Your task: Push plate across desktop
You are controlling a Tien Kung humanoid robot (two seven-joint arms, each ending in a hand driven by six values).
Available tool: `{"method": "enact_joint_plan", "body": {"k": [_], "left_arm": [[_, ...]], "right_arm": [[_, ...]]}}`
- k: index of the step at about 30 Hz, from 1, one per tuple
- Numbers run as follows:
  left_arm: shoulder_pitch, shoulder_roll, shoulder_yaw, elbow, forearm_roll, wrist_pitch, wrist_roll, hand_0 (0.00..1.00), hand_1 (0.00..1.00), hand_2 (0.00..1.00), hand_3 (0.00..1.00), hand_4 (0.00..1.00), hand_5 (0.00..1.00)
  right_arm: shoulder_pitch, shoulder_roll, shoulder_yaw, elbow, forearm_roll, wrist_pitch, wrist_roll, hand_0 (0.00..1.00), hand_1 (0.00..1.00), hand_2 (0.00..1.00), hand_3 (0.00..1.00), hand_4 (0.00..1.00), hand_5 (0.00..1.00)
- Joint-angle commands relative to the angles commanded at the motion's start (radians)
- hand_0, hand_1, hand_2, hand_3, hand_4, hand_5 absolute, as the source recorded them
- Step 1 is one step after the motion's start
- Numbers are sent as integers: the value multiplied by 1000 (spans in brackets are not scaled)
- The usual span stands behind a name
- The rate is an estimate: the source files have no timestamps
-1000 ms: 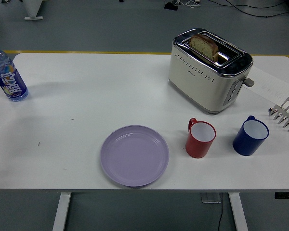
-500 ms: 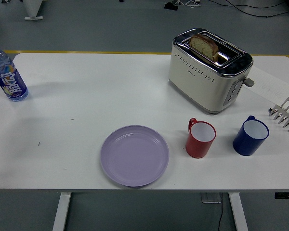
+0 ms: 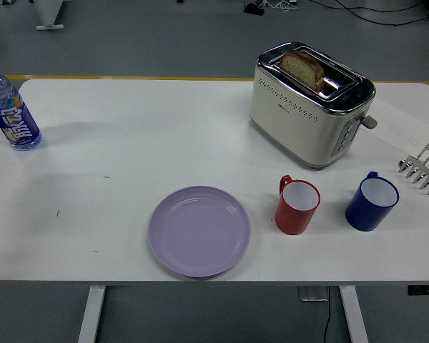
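A round lilac plate [image 3: 199, 231] lies flat and empty on the white table [image 3: 129, 143], close to the near edge and a little left of the middle. Neither of my hands shows in the head view, and nothing touches the plate.
A red mug [image 3: 297, 206] stands just right of the plate, and a blue mug [image 3: 372, 202] farther right. A cream toaster [image 3: 311, 104] with a bread slice in it sits behind them. A water bottle [image 3: 11, 111] stands at the far left edge. A metal rack [image 3: 424, 168] pokes in at the right edge.
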Motion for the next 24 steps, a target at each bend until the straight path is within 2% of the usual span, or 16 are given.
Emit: {"method": "enact_joint_plan", "body": {"k": [12,24], "left_arm": [[-5,12,16,-15,2,-6,1,746,749,721,689,571,998],[10,19,29,-27,10,-8,3,747,749,719,687,569,998]], "right_arm": [[-5,9,48,-16,-54,-3,-15,706,674,788,728,511,545],[-18,17,85,-24,-86,-12,-22,705,674,786,723,509,540]]}}
